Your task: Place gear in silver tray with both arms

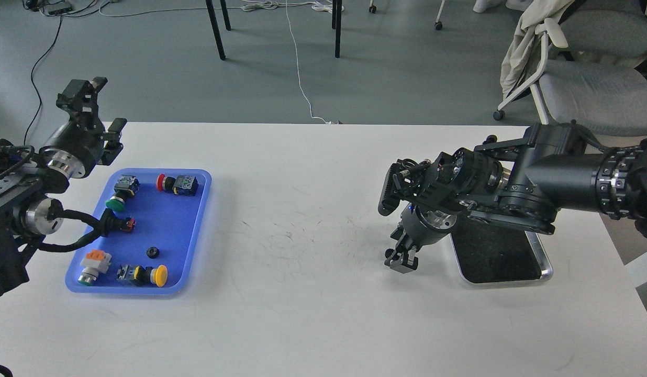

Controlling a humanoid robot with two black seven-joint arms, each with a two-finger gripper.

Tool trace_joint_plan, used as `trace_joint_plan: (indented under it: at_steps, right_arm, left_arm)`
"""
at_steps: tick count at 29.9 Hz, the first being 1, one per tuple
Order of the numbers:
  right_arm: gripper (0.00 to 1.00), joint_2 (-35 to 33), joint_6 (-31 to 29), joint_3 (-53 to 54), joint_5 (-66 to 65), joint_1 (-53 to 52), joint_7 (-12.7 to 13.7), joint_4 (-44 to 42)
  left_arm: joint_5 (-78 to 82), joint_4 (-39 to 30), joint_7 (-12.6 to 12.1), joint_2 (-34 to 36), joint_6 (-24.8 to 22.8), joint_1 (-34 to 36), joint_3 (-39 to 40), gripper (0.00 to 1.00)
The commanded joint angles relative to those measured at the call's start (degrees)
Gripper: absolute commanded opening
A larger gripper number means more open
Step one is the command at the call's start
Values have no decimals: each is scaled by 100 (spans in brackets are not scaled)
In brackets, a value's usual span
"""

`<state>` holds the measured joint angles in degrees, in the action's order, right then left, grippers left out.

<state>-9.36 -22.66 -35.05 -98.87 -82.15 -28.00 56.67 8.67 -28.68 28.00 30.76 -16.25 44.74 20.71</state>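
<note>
The silver tray [504,256] sits at the right of the white bench [302,235], partly hidden under the right arm. The small black gear [153,252] lies in the blue tray [198,230] at the left among pushbutton switches. The left fingers [101,112] are spread and empty above the bench's far left edge; whether the right fingers [402,260] are released or clenched cannot be told.

Table [313,293] middle open between blue tray [198,251] and silver tray [544,269]; right arm [559,178] overhangs latter.

Small black gear [153,252] flat in blue tray [200,230] at table left; shiny silver tray [544,262] with dark bottom far right, partly hidden.
</note>
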Motion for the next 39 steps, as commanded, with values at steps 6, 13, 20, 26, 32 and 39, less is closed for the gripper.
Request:
trace_joint_plan:
  at_steps: [6,13,20,26,32,39]
  right_arm:
    - [56,4,-11,-19,-9,41,0,-24]
    - [54,74,-11,-19,-9,50,0,-50]
    - [50,180,-11,-19,-9,59,0,-59]
    - [48,171,-20,-37,-9,67,0,-59]
    - [44,162,-55,-45,-18,50,0,-68]
    - [38,171,-55,-37,-18,32,0,-77]
  left_arm:
    - [-14,2,0,-26,0,-9,3,98]
    - [-23,2,0,-8,-1,-36,3,98]
    - [-32,55,0,-8,-1,-44,3,98]
    - [-41,81,0,-26,-1,-53,3,98]
    - [-41,81,0,-26,-1,-53,12,98]
    - [-41,81,0,-35,-1,-53,12,98]
